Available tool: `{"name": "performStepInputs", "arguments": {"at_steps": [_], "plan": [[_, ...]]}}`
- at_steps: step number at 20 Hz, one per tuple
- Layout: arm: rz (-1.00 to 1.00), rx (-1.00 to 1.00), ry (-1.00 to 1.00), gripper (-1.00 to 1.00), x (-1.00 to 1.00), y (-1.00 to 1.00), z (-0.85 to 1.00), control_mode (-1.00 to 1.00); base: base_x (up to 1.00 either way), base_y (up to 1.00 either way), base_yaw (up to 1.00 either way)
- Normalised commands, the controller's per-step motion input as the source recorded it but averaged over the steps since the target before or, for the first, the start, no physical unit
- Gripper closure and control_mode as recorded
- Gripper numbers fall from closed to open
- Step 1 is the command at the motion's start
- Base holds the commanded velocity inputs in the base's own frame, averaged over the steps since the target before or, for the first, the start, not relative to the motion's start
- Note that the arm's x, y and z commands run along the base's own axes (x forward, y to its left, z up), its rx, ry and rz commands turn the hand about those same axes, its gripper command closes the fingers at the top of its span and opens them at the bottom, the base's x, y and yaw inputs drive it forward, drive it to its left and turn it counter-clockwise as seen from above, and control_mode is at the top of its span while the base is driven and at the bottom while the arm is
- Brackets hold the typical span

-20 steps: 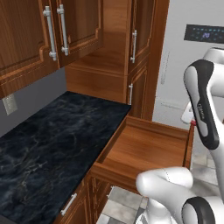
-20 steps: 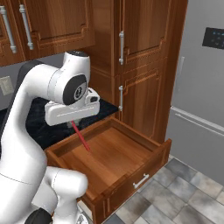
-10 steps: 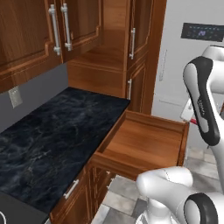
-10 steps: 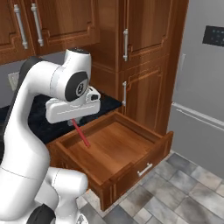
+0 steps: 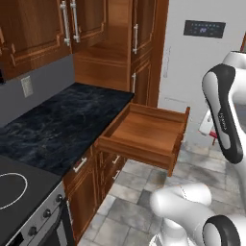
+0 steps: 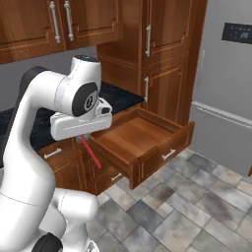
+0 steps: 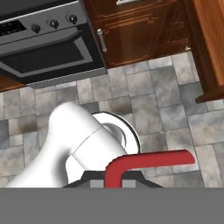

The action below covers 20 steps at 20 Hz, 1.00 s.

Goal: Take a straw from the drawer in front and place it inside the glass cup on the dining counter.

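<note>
Red plastic sits pinched between the fingers: the gripper [image 7: 114, 183] is clamped on the straw [image 7: 144, 161], and from the hand camera the straw rises out of the pinch, bends sharply and runs off sideways across the view, ending in a rounded tip. From the right side of the base the straw [image 6: 90, 152] hangs out from under the hand as a slanted red stick, its long axis tilted, pointing down and away from the fingers towards the floor just beside the drawer front. The fingertips themselves are hard to make out; the hand's white housing covers them in that view.

Just beyond the straw's lower end stands the drawer [image 6: 140, 142], pulled wide open, its lighter wooden floor bare, so the straw is already out of it and in the grip. Beyond the fingers in the hand view lie grey floor tiles [image 7: 175, 96], and farther off a dark oven door [image 7: 48, 52] under a row of knobs.

What the next move turns on, I would say, is where the glass cup lies from the fingers, and I cannot tell that: no cup is to be seen. The black stone counter [image 5: 57, 129] beside the drawer carries nothing I can make out. The straw will likely need turning upright, long axis vertical, once a cup comes into sight.
</note>
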Motion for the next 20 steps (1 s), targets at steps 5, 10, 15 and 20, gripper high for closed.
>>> {"name": "performStepInputs", "arguments": {"at_steps": [5, 10, 15, 20], "plan": [[0.00, 0.00, 0.00, 1.00, 0.00, 0.00, 0.00, 1.00, -0.76, 0.00, -0.40], [0.00, 0.00, 0.00, 1.00, 0.00, 0.00, 0.00, 1.00, -0.37, -0.05, -0.74], [0.00, 0.00, 0.00, 1.00, 0.00, 0.00, 0.00, 1.00, -0.16, -0.09, -0.87], [0.00, 0.00, 0.00, 1.00, 0.00, 0.00, 0.00, 1.00, -0.11, -0.18, -0.85]]}}
